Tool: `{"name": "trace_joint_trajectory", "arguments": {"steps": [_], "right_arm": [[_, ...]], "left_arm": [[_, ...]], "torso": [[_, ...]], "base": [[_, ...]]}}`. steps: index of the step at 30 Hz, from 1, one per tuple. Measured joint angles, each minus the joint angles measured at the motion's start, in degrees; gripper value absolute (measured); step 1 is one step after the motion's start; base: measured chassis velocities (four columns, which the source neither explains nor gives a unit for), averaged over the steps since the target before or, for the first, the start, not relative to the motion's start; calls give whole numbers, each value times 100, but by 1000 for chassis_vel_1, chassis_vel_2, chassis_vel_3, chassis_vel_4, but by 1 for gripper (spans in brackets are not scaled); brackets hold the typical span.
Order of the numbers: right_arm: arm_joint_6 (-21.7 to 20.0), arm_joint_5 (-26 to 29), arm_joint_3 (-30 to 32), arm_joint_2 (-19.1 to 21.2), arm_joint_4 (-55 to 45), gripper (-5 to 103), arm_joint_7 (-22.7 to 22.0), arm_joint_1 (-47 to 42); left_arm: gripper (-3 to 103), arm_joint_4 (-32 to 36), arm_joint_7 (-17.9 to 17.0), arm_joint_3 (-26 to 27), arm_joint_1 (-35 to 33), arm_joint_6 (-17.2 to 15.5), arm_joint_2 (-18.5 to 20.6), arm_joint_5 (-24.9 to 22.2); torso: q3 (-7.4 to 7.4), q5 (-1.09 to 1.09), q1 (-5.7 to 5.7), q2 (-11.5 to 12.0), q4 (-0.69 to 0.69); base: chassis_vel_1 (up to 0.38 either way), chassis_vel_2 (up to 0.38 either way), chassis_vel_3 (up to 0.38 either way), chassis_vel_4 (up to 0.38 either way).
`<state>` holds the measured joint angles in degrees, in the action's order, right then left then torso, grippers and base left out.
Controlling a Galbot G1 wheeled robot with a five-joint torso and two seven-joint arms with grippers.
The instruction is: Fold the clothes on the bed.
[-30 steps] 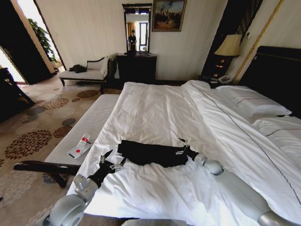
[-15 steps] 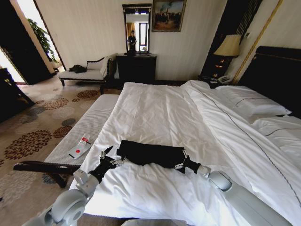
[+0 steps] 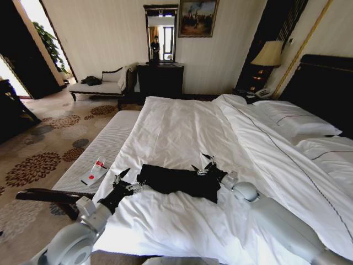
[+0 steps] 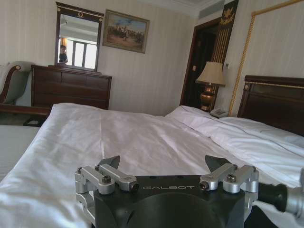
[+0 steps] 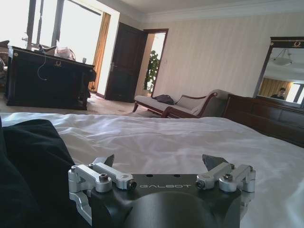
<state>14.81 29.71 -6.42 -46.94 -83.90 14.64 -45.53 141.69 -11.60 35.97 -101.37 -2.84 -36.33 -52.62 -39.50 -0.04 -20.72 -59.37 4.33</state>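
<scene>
Shirt (image 3: 179, 181) lies folded into a narrow band on bed (image 3: 182, 127). L gripper (image 3: 122, 182) & R gripper (image 3: 205, 164) both wide open, empty. Maybe one cross-fold left

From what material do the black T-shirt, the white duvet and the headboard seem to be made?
The black T-shirt looks like soft, matte knit fabric, likely cotton: it lies limp in a folded bundle. The white duvet seems smooth woven cotton, shown by its fine creases and slight sheen. The headboard appears to be dark polished wood with carved corners, though a veneer is possible.
</scene>
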Motion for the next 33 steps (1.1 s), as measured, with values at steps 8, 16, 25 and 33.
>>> {"name": "trace_joint_trajectory", "arguments": {"steps": [8, 16, 25, 33], "right_arm": [[-1, -190, -807, -660, 548, 100, 28, 406], [128, -808, -989, -651, 459, 100, 56, 47], [129, -942, -993, -397, -197, 100, -55, -322], [-142, -221, -1076, -896, 128, 100, -312, 583]], "left_arm": [[100, 183, -144, 426, -105, -156, 50, -415], [100, 181, -141, 329, 109, -165, 96, -485], [100, 125, -143, -47, 538, -173, 116, -511], [100, 155, -194, 138, 528, -197, 167, -643]], "torso": [[0, -2, 0, 0, 0], [0, 0, 0, 0, 0], [0, 1, 0, 0, 1], [0, 0, 0, 0, -2]], "base": [[0, 0, 0, 0], [0, 0, 0, 0], [0, 0, 0, 0], [0, 0, 0, 0]]}}
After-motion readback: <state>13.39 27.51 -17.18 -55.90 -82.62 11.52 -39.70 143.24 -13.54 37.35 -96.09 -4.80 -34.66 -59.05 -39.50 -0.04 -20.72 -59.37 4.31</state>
